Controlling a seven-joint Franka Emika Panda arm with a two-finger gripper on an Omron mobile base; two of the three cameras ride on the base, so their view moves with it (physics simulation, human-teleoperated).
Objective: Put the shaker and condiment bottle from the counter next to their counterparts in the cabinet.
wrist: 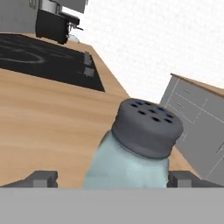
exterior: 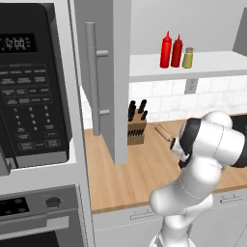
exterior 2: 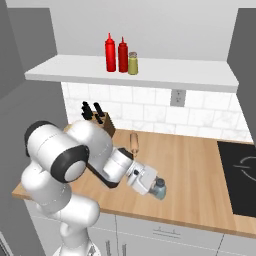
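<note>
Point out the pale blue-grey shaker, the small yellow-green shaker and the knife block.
Pale blue-grey glass shaker with dark grey cap (wrist: 146, 127): hand view, on the perforated cap.
Small yellow-green shaker with grey cap (exterior 2: 133, 65): right base view, on its body.
Wooden knife block with black handles (exterior: 137, 131): left base view, on its front face.

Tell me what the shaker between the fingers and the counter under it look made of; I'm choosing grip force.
The shaker: its body looks like pale blue-grey glass or clear plastic, smooth and slightly see-through; the render leaves that open. Its cap is matte dark grey with punched holes, plastic or metal. The counter looks like light wood, with plank lines and a satin surface.
</note>
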